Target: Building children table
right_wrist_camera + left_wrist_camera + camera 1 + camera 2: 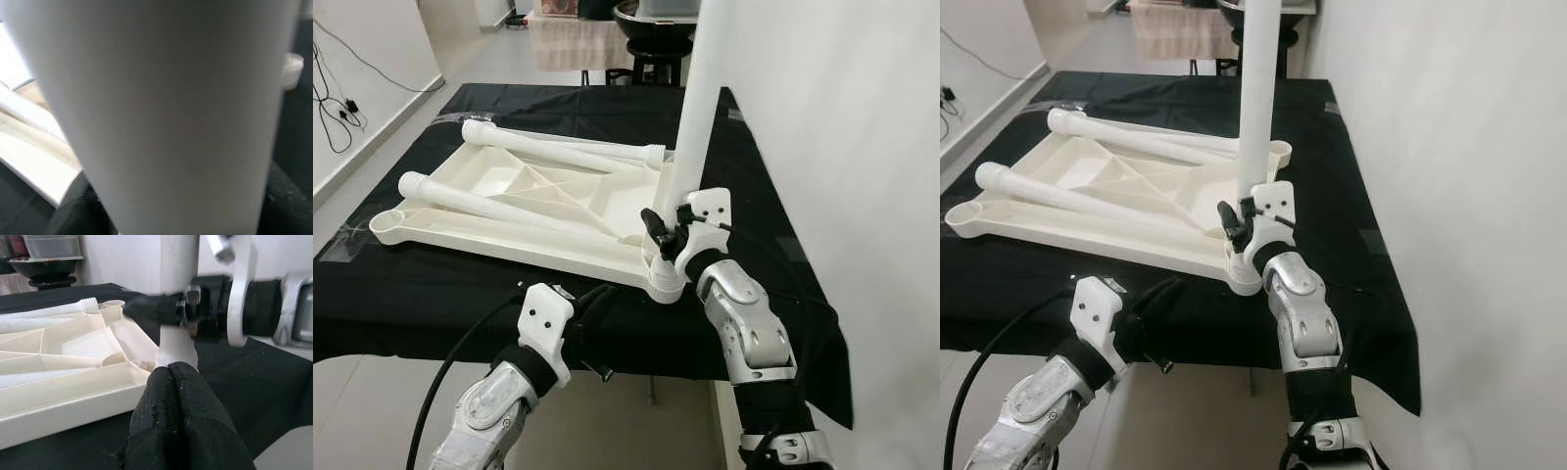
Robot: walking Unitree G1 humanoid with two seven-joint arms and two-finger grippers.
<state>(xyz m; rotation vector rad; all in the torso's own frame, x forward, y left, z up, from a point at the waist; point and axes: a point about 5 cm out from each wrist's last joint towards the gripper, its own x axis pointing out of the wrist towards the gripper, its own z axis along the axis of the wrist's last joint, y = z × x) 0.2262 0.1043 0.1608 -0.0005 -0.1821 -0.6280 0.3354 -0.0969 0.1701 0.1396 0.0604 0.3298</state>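
A white children's tabletop (pixel 538 252) lies upside down on a table draped in black cloth (pixel 431 304). Three loose white legs (pixel 558 147) (pixel 499 208) rest across its ribbed underside. A fourth leg (pixel 705 98) stands upright in the near right corner socket (pixel 666 279). My right gripper (pixel 664 230) is shut on this leg just above the socket, and the leg (pixel 161 112) is pressed close in the right wrist view. My left gripper (pixel 595 333) hovers at the table's front edge, just short of that corner, its fingers (pixel 176 421) shut together on nothing.
A white wall (pixel 842 147) runs close along the table's right side. A dark stool with a bowl (pixel 656 29) and a hanging cloth (pixel 573 39) stand behind the table. Cables (pixel 333 108) lie by the left wall. A black cable (pixel 460 362) trails from my left arm.
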